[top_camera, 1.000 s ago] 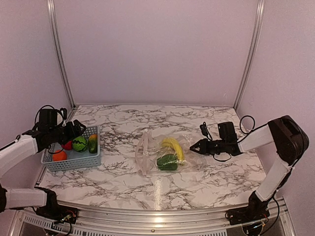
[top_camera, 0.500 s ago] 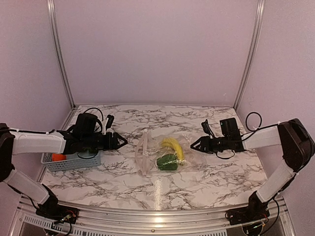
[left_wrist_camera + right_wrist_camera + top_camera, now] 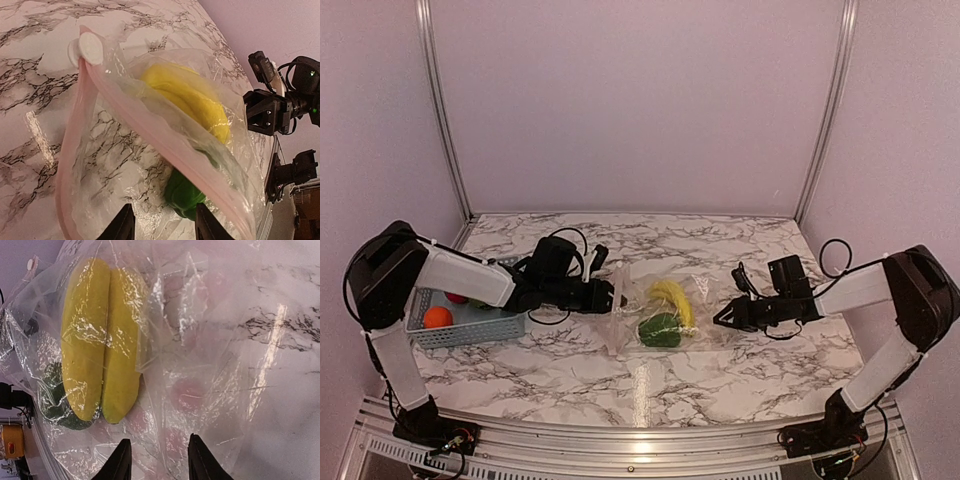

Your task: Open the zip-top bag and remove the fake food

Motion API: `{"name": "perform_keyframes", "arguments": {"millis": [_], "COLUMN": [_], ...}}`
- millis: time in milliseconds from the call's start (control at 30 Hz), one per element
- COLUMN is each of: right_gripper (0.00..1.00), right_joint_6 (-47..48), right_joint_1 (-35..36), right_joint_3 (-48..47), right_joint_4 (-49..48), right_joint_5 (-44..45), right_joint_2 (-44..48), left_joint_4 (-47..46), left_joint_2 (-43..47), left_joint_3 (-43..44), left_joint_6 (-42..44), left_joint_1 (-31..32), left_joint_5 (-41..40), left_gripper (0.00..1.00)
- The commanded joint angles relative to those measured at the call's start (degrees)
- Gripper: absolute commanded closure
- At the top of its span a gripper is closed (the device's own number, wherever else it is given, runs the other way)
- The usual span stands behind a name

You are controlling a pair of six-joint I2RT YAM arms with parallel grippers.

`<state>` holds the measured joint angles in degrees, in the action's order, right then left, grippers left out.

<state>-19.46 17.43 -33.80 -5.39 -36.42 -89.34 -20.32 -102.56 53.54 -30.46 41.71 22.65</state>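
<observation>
Inside the zip-top bag [image 3: 620, 312], two yellow bananas [image 3: 672, 298] beside a green vegetable [image 3: 660, 330]

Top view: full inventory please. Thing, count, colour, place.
table: one, white marble with grey veins, under everything
bag: one, clear with pink zip strip, table centre
bananas: two, yellow, inside bag
vegetable: one, dark green, inside bag beside bananas
basket: one, light blue, table's left side
ball: one, orange, in basket
fruit: one, red, in basket, partly hidden by left arm
left gripper: one, black, open, at bag's zip edge
right gripper: one, black, open, at bag's opposite end
</observation>
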Motion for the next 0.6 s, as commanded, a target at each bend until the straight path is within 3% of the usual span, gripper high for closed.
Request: {"name": "perform_keyframes", "arguments": {"millis": [0, 300, 567], "right_gripper": [0.67, 0.98, 1.00], "right_joint_6": [0.65, 1.85, 1.62], "right_joint_1": [0.04, 0.50, 1.39], "right_joint_3": [0.05, -0.95, -1.69], "right_joint_4": [-1.39, -3.60, -4.05], "right_joint_5": [-0.77, 0.71, 1.24], "right_joint_2": [-3.09, -9.42, -10.07], "left_joint_4": [-2.17, -1.56, -0.87], "left_joint_2": [-5.19, -12.89, -10.86], "left_joint_3": [3.64, 10.25, 10.67], "left_joint_6": [-0.50, 1.83, 7.52], "left_joint_1": [1.29, 4.35, 7.96], "left_joint_5": [1.97, 6.06, 10.55], "left_gripper": [0.59, 0.55, 0.30]}}
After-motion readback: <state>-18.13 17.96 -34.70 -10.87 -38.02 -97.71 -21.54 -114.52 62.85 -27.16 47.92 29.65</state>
